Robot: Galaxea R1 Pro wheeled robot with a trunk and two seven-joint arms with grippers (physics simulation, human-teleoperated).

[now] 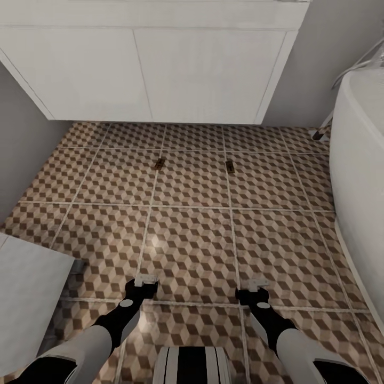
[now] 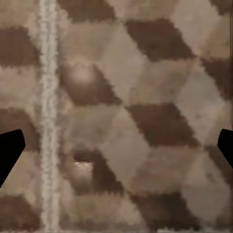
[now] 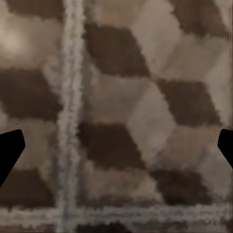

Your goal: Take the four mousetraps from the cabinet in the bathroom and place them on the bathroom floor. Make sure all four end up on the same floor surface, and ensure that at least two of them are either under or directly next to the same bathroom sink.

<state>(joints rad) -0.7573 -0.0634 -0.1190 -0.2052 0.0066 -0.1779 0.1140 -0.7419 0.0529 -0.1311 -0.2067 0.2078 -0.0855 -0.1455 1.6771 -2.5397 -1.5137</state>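
Both arms reach forward and down from the bottom of the head view, black forearms ending low over the bathroom floor (image 1: pixel 192 234). Left gripper (image 1: pixel 145 281) sits lower left of centre, right gripper (image 1: pixel 255 285) lower right of centre, well apart. In each wrist view the dark fingertips (image 2: pixel 9 150) (image 3: pixel 9 153) stand at opposite edges of the frame with only tile between them: both grippers are spread wide and carry nothing.

Two mousetraps lie flat on the tiles in the upper middle of the head view, one left of centre (image 1: pixel 158 164), one right of centre (image 1: pixel 230 166), apart from each other and just in front of the white two-door vanity (image 1: pixel 154 69) along the top. They are small and dark at this range; details are not readable.

Curved white bathtub (image 1: pixel 362 176) fills the right edge. A pale flat surface (image 1: pixel 26 288) juts in at lower left. Grey wall at the left edge.

Tiles: large squares, matte, brown-beige-cream cube print, pale rough grout lines (image 2: pixel 47 116) (image 3: pixel 72 111).
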